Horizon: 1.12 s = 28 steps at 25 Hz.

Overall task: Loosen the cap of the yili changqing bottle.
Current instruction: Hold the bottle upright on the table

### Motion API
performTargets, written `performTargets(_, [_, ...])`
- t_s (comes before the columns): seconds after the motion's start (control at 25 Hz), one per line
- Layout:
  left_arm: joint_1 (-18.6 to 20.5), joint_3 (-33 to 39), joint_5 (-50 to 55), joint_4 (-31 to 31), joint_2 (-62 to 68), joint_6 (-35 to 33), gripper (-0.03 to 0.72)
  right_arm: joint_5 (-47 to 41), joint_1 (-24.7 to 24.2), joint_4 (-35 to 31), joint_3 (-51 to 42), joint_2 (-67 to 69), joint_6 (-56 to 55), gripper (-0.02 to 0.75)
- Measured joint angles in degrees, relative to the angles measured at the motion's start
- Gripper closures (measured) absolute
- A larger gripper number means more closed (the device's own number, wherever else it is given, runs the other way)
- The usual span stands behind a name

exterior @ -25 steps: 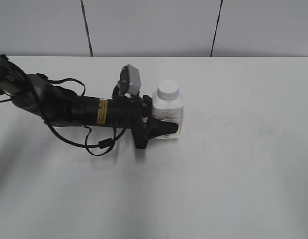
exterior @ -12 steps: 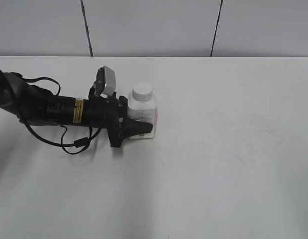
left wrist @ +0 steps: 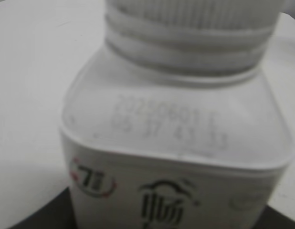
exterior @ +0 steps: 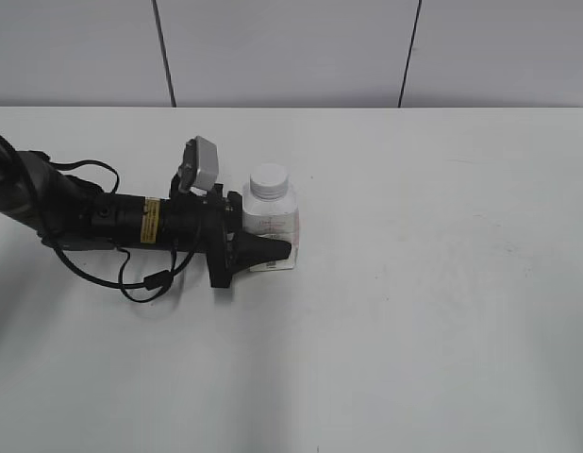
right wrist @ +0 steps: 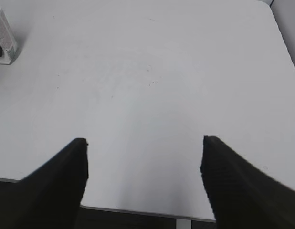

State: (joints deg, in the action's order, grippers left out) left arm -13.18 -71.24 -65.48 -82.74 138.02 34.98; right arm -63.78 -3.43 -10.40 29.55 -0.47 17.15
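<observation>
The yili changqing bottle stands upright on the white table, left of centre. Its white ribbed cap is on the neck. My left gripper reaches in from the left and is shut on the bottle's lower body. In the left wrist view the bottle fills the frame, with the cap's ribbed edge at the top. My right gripper is open and empty above the table's near edge; it does not show in the exterior view. The bottle's corner shows at the far left of the right wrist view.
The left arm with its cables lies low over the table's left side. The white table stretches to the right and front. A grey panelled wall stands behind it.
The left gripper has carried the bottle leftward across the table over the last second, then shifted slightly. The bottle stays upright in its grasp.
</observation>
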Motion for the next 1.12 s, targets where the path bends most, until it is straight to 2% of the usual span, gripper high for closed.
performTargets(0.88, [-0.1, 0.0, -1.4, -1.0, 0.1, -1.2, 0.316, 0.0, 0.0, 0.5, 0.0, 0.0, 0.0, 0.156])
performTargets(1.12, [-0.1, 0.0, -1.4, -1.4, 0.1, -1.9, 0.318, 2.2, 0.0, -0.7, 0.1, 0.1, -6.3, 0.156])
